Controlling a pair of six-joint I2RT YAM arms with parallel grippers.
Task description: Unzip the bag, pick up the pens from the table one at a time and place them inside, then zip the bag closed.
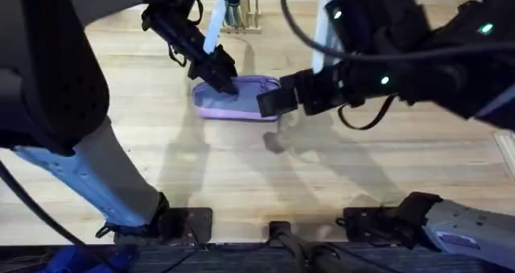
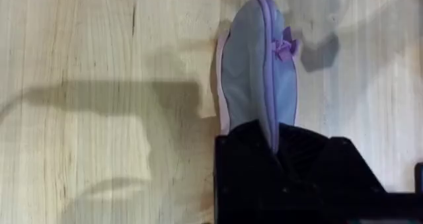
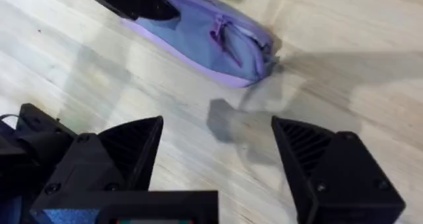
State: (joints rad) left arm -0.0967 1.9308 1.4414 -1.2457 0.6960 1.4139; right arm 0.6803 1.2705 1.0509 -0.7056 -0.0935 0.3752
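In the upper middle of the overhead frame, the small lavender-purple soft fabric pouch [image 1: 235,97] lies flat on the light wooden butcher-block table [image 1: 145,136], and only the left arm is on it now. The left gripper [image 1: 223,78] comes down from the upper left and pins the pouch's left end; from the left wrist view its black fingers [image 2: 251,151] are pressed together on the fabric at the zipper seam, pinching the bag [image 2: 261,65] so it will not slide when the zipper is pulled, by my reading. That is the anchor. The right gripper [image 3: 218,151] hangs just off the other end, at the middle right of the overhead frame, with its two black fingers spread wide and nothing between them, the pouch [image 3: 205,36] sitting ahead of the gap in the upper part of the right wrist view. Look at the little purple zipper pull [image 3: 217,31]: it sits partway along the seam, nearer the free end, and the zipper looks closed along the length I can see. So the job seems to be at the unzipping step, with the open gripper lined up to take that pull. No pens that I can pick out on the wood. At the top edge of the overhead frame stands a small wooden rack [image 1: 241,17], well clear of the action.
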